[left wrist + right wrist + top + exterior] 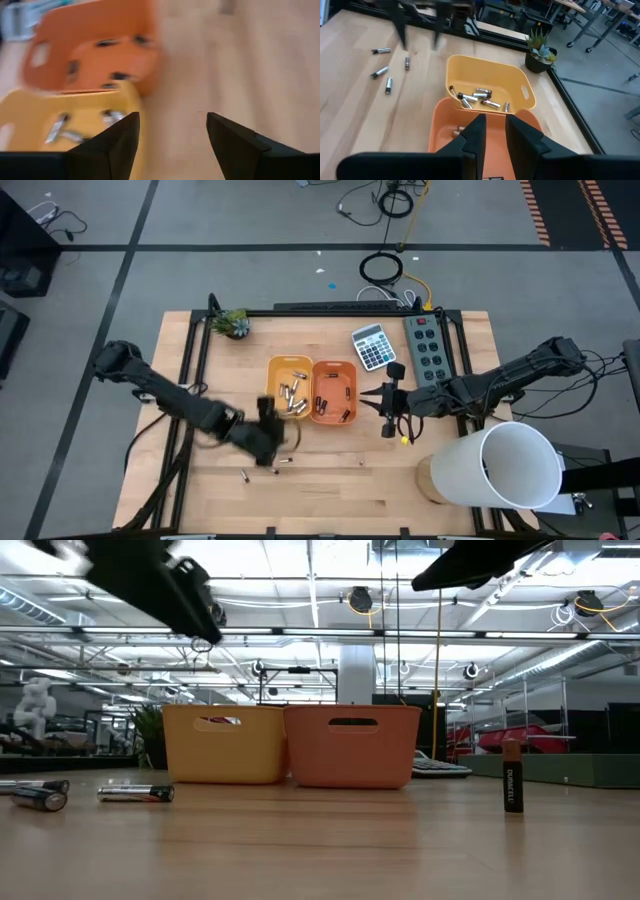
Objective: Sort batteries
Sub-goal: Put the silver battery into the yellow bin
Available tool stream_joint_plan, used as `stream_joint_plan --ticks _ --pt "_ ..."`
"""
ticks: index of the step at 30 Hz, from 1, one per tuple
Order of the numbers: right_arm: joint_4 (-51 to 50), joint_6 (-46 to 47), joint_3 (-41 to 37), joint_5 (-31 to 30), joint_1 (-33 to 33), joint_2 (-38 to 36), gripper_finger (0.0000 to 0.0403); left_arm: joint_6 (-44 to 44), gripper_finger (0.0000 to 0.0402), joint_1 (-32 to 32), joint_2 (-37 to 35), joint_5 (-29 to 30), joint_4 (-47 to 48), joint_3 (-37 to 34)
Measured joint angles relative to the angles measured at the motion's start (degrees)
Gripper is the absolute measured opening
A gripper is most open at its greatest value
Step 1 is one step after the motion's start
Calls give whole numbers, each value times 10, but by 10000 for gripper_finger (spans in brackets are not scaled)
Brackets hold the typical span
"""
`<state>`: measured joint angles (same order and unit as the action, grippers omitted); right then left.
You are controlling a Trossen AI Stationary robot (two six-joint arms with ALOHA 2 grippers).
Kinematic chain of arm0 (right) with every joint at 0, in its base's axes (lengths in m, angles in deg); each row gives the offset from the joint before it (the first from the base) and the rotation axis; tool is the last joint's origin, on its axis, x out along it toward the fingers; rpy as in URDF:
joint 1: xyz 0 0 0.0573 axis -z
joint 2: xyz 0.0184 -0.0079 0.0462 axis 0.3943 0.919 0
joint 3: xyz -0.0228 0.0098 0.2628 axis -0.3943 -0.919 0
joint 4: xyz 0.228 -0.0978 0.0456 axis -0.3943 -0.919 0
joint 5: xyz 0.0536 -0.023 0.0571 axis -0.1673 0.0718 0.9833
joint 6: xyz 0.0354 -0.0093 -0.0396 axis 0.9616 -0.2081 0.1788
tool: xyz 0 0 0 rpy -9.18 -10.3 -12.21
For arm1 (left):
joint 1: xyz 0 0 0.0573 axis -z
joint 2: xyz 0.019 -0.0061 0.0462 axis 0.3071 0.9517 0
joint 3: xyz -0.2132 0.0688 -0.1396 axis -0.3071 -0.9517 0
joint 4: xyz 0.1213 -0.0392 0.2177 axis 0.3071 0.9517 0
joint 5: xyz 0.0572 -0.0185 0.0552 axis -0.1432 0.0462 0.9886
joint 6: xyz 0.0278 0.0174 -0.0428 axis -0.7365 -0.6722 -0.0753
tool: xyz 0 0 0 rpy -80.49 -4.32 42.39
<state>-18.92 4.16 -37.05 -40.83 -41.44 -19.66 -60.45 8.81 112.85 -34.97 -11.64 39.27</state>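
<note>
Several silvery batteries (479, 95) lie in the yellow tray (290, 387), and dark ones (340, 408) lie in the orange tray (335, 390) beside it. Loose batteries lie on the table (245, 475) (285, 461) (135, 794), and one stands upright (512, 776). My left gripper (172, 135) hovers open, blurred, above the table near the yellow tray's near side (268, 438). Nothing is between its fingers. My right gripper (493, 132) hangs over the orange tray's right side (385, 405) with a narrow gap between its fingers.
A grey calculator (373, 346) and a power strip (430, 345) lie beyond the trays to the right. A small potted plant (232, 324) stands at the far left. A big white cylinder (510, 465) occupies the near right corner. Bare wood lies along the near edge.
</note>
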Motion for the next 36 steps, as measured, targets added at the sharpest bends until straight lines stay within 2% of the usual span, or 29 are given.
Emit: stream_joint_plan --ticks 5,11,17,27,29,31,36 --pt "2 4 0 -2 -4 0 63 34 239 91 39 -29 -1 2" --pt "6 9 0 -2 -4 0 63 141 239 139 104 -66 5 2" --pt "10 8 0 -2 -4 0 63 161 239 155 158 -70 -7 3" --pt "17 -1 0 -3 -4 0 63 172 234 138 202 -81 -12 4" --pt "17 -1 0 -3 -4 0 63 174 215 131 206 -98 -15 4" --pt "17 -1 0 -2 -4 0 63 183 178 125 209 -123 -17 5" --pt "18 0 0 -2 -4 0 63 181 38 119 217 -159 -21 6"
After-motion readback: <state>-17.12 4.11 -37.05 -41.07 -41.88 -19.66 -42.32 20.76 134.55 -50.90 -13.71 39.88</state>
